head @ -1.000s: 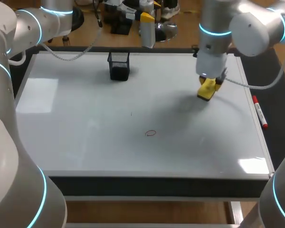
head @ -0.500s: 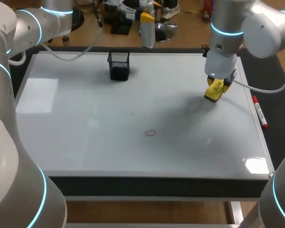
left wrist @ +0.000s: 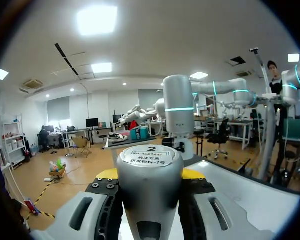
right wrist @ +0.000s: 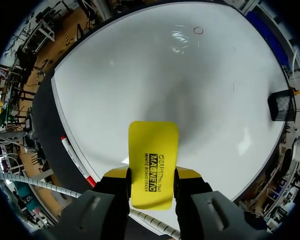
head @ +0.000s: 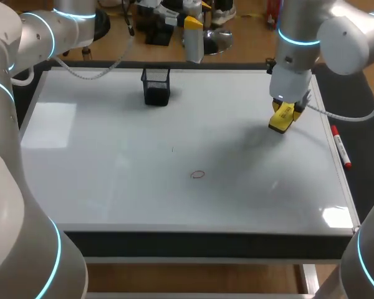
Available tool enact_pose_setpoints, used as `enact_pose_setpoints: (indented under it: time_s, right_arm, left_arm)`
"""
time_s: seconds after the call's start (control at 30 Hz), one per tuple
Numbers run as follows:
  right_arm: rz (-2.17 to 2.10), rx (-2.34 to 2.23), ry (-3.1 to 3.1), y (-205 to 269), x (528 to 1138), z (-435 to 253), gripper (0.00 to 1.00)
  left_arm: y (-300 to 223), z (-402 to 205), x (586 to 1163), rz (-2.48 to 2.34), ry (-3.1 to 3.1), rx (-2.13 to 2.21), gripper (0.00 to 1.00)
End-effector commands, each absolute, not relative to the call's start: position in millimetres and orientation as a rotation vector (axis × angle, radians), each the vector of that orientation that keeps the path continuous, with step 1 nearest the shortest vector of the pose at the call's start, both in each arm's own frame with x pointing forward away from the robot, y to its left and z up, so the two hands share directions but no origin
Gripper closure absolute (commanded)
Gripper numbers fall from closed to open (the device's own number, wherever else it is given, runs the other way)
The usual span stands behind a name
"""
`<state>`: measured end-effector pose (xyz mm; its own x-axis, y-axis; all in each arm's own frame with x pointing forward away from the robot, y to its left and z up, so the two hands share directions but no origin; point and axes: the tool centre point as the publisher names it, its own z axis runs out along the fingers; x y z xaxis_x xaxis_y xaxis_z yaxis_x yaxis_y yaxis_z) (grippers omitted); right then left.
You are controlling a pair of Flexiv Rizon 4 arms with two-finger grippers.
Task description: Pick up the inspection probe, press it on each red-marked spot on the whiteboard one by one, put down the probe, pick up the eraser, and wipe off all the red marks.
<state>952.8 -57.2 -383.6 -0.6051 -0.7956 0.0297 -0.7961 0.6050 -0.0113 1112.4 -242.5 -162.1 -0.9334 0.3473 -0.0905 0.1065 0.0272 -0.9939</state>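
One red ring (head: 197, 175) is left on the whiteboard (head: 100, 187), toward the middle of its front half, and it has not been wiped. Over the last second the right gripper (head: 283, 116) has been carried a little further toward the board's right edge, away from that ring. In the last half second hardly any shift is seen.

The yellow eraser (head: 279, 122) is clamped between the gripper's two fingers, which press it from both sides. This is plain in the right wrist view, where most of the block sticks out ahead of the tips. The eraser is held over the far right part of the board, and it does not touch the surface. The ring lies well apart from it, across the board ahead of the fingers.

The eraser is judged to be waiting while the left gripper still holds the probe, so the ring would have to be pressed before the eraser is brought back over it.
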Motion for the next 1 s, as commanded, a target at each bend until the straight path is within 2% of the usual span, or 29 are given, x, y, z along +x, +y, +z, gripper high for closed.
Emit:
enact_pose_setpoints:
  time_s: [0.03, 0.5, 1.0]
  right_arm:
    - [0.040, 1.388, -2.793, -58, 953, -383, 1.00]
    - [0.040, 1.388, -2.793, -58, 953, -383, 1.00]
    - [0.040, 1.388, -2.793, -58, 953, -383, 1.00]
  left_arm:
    - [-243, -163, 1120, 1.912, -2.011, -0.618, 1.00]
    - [-249, -153, 1095, 1.846, -1.942, -0.744, 1.00]
    - [-240, -138, 1020, 1.749, -1.885, -0.860, 1.00]
